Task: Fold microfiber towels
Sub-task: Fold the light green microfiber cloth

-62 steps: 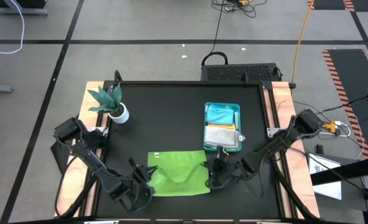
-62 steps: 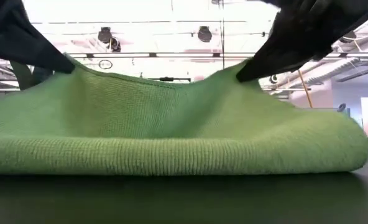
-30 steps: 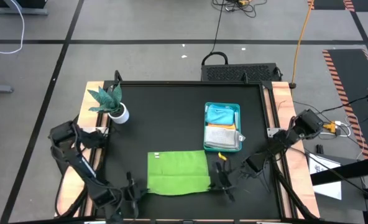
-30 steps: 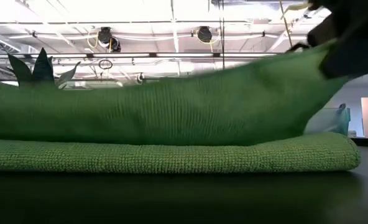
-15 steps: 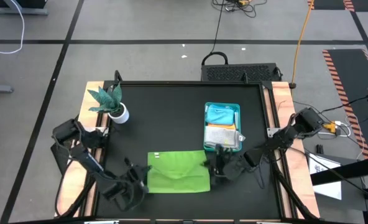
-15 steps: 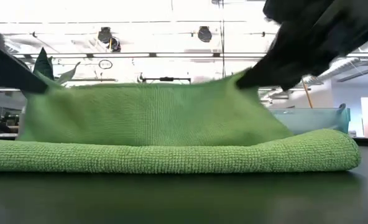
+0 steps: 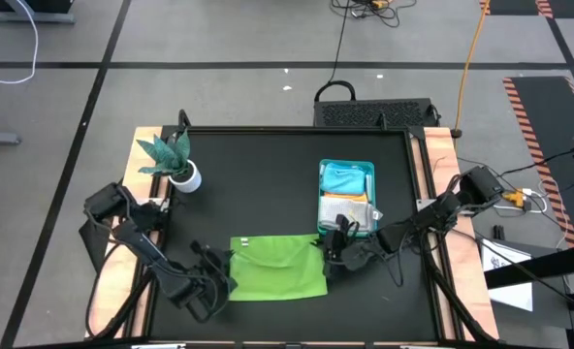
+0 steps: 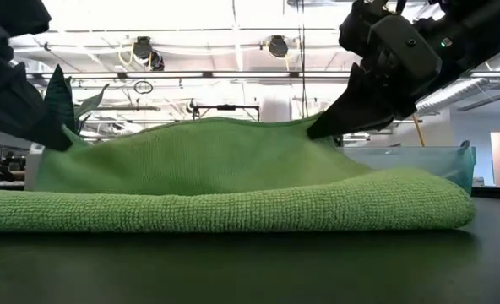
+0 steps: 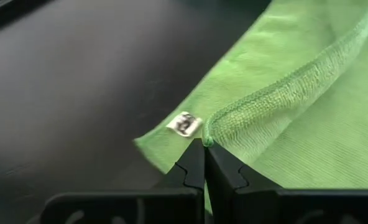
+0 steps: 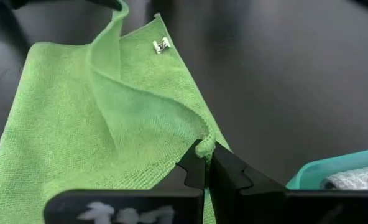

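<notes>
The lime green towel [image 7: 279, 269] lies at the table's near middle, its near fold [image 8: 233, 211] on the table and its upper layer raised. My left gripper [image 7: 225, 268] is shut on that layer's left corner and also shows in the low view [image 8: 54, 139]. My right gripper [image 7: 328, 254] is shut on its right corner and also shows in the low view [image 8: 319, 131]. The pale blue towel [image 7: 345, 179] and the white-grey towel [image 7: 343, 210] lie in the teal tray [image 7: 322, 199]. The orange towel lies between them, and the turquoise-blue towel is out of view. My left gripper pinches the upper layer's left corner at its hemmed edge [image 9: 214, 127] between its two fingertips. It slants down from the table's left. The corner is lifted clear and the layer spans across to the other gripper. One layer or several, I cannot tell. My right gripper pinches the upper layer's right corner [image 10: 204, 147], bunched between its two fingertips. It slants down from the table's right. The corner is lifted clear, and the cloth falls away from it in a loose fold [image 10: 140, 106] onto the lower layer.
A small green plant in a white pot [image 7: 177, 161] stands at the far left. The teal tray stands right of centre, just beyond my right gripper, and shows behind the towel in the low view [image 8: 419, 160]. Bare black table [image 7: 258, 184] lies beyond the towel.
Both grippers have gone from the table's near edge toward its far edge, staying shut on the towel's corners. The held edge has travelled with them over the lower layer and now stands lower. The near fold has stayed on the table.
</notes>
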Controlling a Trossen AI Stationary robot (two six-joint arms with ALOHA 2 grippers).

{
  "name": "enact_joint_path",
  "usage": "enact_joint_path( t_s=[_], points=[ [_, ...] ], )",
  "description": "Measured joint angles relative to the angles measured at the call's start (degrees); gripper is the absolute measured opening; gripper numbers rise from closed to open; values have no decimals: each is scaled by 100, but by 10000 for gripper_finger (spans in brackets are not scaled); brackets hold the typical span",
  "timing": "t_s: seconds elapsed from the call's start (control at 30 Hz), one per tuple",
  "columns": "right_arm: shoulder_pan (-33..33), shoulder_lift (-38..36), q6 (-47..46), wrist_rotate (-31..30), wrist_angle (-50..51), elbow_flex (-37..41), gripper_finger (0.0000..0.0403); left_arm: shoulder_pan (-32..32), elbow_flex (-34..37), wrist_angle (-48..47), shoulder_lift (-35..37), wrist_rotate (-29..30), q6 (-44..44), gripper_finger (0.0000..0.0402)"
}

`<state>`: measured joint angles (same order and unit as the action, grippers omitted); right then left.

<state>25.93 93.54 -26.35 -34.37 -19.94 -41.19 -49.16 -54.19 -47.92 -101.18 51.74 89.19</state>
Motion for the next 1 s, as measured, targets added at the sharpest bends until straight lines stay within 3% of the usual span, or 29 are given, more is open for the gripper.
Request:
enact_joint_path(
  t_s=[0.23,0.43,0.77,1.0],
  points=[
    [4,-1,265,11,-367,0,0,-174,-353,-665,-1,-32,458,4],
    [-46,-33,330,-135,-266,0,0,-142,-250,-1063,-1,-31,758,4],
    [-225,-31,-103,-144,319,-2,0,311,525,112,-1,-72,439,5],
    [-220,-31,-453,-135,586,-2,0,364,572,282,-1,-82,262,11]
  ],
)
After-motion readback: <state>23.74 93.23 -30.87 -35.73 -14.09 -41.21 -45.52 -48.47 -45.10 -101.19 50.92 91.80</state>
